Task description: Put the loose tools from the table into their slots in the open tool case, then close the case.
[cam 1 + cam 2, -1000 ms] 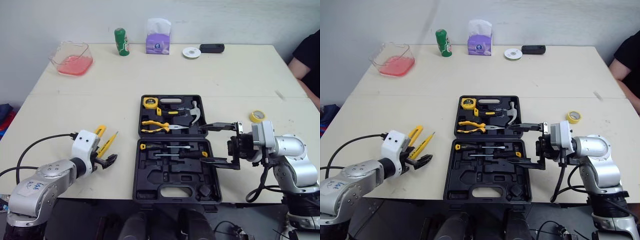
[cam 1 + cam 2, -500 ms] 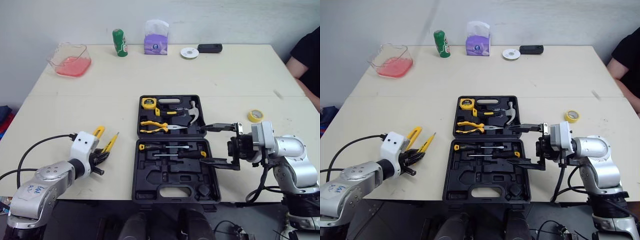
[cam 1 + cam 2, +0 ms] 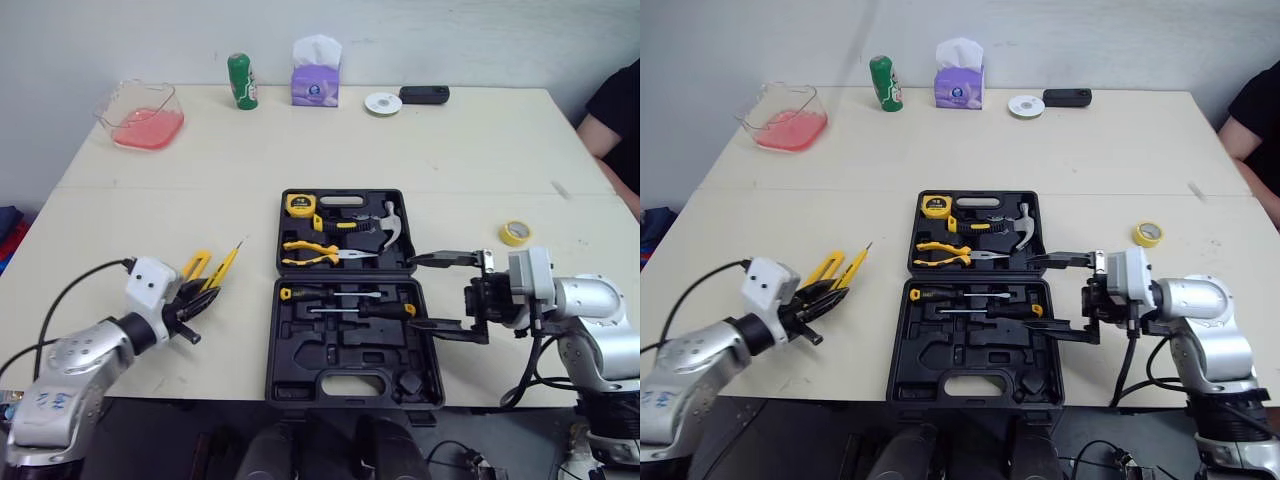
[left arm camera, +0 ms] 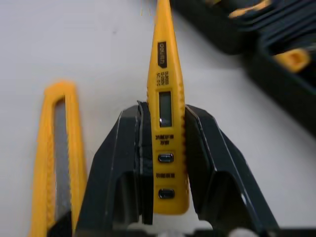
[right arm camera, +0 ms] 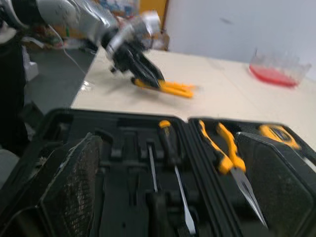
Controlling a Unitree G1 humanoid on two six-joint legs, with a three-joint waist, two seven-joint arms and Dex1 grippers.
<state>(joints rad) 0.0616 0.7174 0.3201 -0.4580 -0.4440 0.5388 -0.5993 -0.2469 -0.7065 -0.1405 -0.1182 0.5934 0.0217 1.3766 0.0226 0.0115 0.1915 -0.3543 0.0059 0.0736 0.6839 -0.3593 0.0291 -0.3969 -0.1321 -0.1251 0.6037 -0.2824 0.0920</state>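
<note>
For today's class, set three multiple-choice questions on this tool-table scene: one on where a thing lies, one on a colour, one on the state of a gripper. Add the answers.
1. The yellow tape roll lies: A on the table, right of the tool case; B inside the case; C on the floor.
2. The tissue box is: A red; B black; C purple.
3. The left gripper is: A wide open; B shut on the yellow tester pen; C shut, empty.
Answers: A, it sits on bare tabletop past the case's right edge; C, its sides are purple; B, both fingers press the pen's sides.
</note>
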